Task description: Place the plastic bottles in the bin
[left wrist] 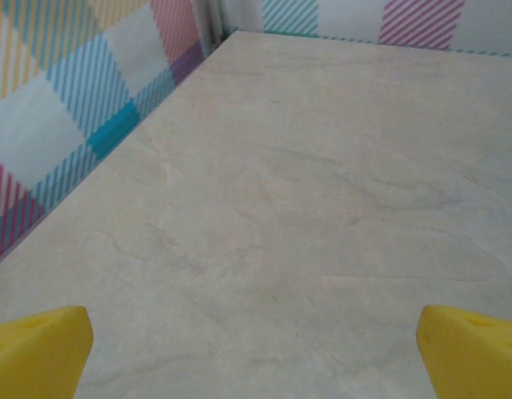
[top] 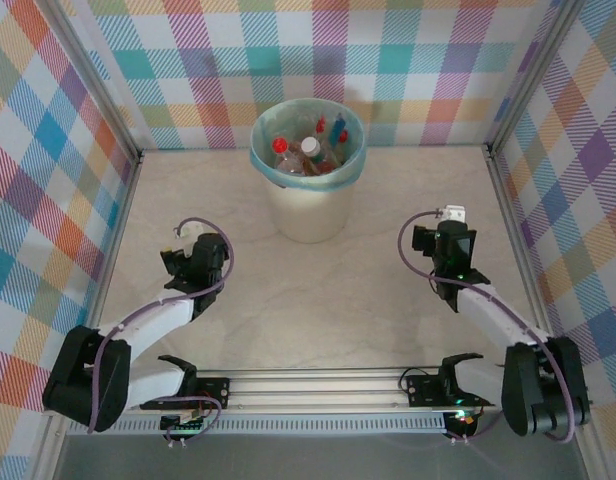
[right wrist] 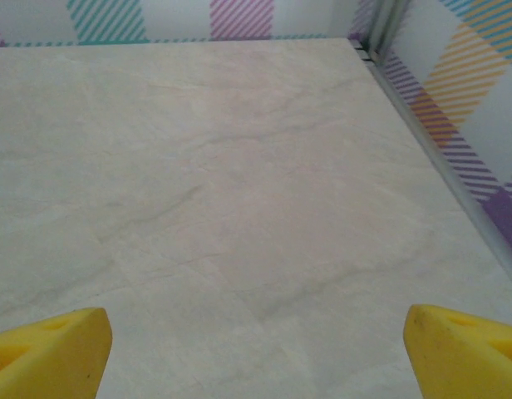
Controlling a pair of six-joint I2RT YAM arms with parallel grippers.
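Observation:
The cream-white bin (top: 306,215) with its light blue liner stands at the back middle of the table. Several plastic bottles (top: 310,150) with red and white caps lie inside it. My left gripper (top: 188,243) hangs over the table to the bin's left, well apart from it. In the left wrist view the left gripper (left wrist: 256,353) is open, its yellow fingertips (left wrist: 40,349) wide apart over bare table. My right gripper (top: 451,228) is to the bin's right. In the right wrist view the right gripper (right wrist: 256,349) is open too, nothing between its yellow fingertips (right wrist: 464,349).
Checkered walls (top: 48,200) enclose the marble-look table (top: 318,300) on the left, back and right. A metal rail (top: 318,385) with both arm bases runs along the near edge.

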